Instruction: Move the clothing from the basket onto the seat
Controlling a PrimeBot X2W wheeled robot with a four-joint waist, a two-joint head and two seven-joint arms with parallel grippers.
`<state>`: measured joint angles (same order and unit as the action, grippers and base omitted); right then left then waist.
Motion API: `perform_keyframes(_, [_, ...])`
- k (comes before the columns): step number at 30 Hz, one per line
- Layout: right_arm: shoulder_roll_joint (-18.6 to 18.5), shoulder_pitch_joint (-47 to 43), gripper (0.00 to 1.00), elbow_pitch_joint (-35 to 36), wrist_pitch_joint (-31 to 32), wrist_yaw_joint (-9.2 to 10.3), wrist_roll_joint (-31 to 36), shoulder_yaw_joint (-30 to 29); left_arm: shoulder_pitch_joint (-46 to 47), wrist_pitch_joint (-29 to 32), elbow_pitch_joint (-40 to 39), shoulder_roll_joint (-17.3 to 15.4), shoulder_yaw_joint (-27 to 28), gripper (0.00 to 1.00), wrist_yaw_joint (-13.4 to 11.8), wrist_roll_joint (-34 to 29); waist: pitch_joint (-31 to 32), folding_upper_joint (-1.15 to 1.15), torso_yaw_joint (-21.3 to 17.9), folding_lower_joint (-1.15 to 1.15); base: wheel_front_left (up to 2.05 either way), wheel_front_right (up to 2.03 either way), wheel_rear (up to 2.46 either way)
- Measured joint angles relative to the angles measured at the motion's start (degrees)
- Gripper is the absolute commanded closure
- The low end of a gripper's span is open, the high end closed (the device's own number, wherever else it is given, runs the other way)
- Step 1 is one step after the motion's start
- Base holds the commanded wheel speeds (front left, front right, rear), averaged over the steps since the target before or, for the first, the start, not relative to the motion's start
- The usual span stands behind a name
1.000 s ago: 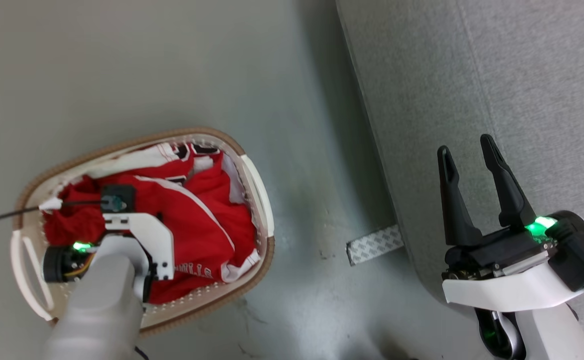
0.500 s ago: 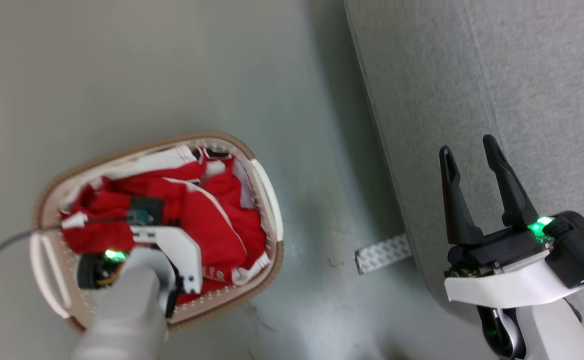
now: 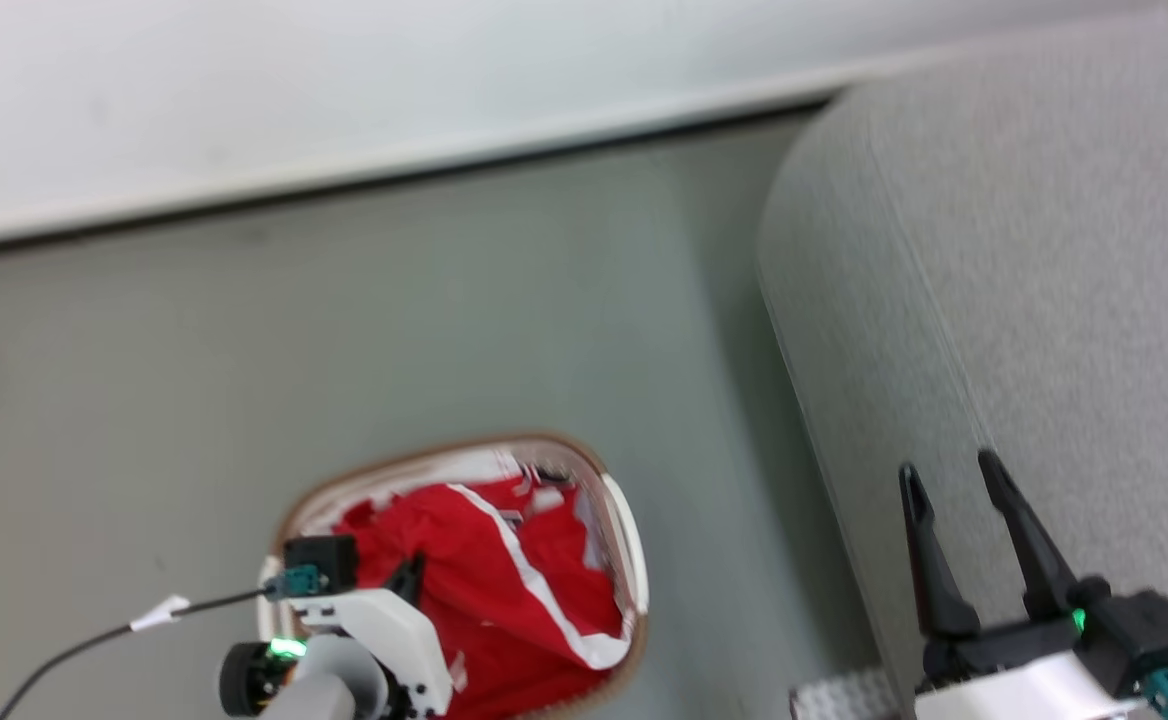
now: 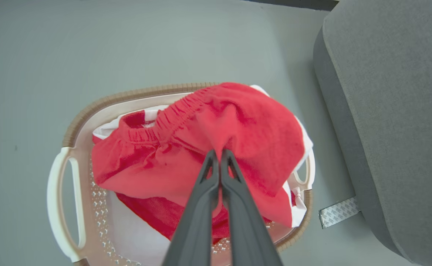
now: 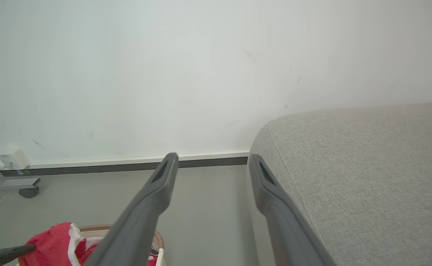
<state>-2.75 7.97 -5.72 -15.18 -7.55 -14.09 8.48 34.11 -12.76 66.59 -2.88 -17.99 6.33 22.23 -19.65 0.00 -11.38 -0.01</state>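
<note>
The left hand (image 4: 219,154) is pinching the red clothing (image 4: 249,125) just over the basket (image 4: 157,89), and the seat (image 4: 397,111) lies off to its right, by the spread right hand (image 3: 949,478).

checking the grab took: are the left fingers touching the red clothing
Touching. The left wrist view shows the left fingers pinched shut on a fold of the clothing, fabric bunching at their tips.

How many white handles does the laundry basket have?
2: one handle on the basket's left end in the left wrist view, one at its right, partly under red clothing.
</note>
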Motion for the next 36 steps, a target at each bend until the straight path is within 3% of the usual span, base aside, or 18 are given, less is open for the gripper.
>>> perform_keyframes(5, [-0.01,-4.24,0.0,-0.85,0.0,0.0,0.89,-1.68,-3.28,0.1,-5.86,0.07,-3.89,1.0,0.1,4.81,7.67,0.0,2.87,-0.01,0.0,0.0,0.0])
perform_keyframes(13, [-0.04,-8.63,0.0,-0.93,0.0,0.0,1.76,-3.15,-5.99,1.59,-19.22,0.09,-8.15,1.0,-3.52,10.18,17.53,0.0,7.18,-0.02,0.0,0.0,0.0])
perform_keyframes(20, [-0.02,-9.23,0.0,-0.75,0.0,0.0,3.28,-1.23,-7.47,4.93,-33.46,-0.32,-8.9,1.0,-6.92,10.65,21.53,0.0,8.53,-0.01,0.0,0.0,0.0])
perform_keyframes(26, [-0.24,-9.28,0.0,0.15,0.0,0.0,4.76,3.16,-9.54,9.64,-46.99,-3.24,-9.03,1.0,-9.46,10.49,21.94,0.0,6.81,-0.01,0.0,0.0,0.0])
perform_keyframes(30, [-4.52,-8.39,0.0,0.54,0.0,0.0,2.38,9.33,-10.73,13.04,-54.43,-4.92,-9.77,1.0,-10.45,10.43,21.7,0.0,5.98,-0.01,0.0,0.0,0.0])
perform_keyframes(36, [-16.74,-2.14,0.0,0.46,0.0,0.0,-3.78,19.94,-12.08,16.31,-60.82,-6.78,-10.73,1.0,-10.76,10.07,21.57,0.0,5.57,0.0,0.0,0.0,0.0])
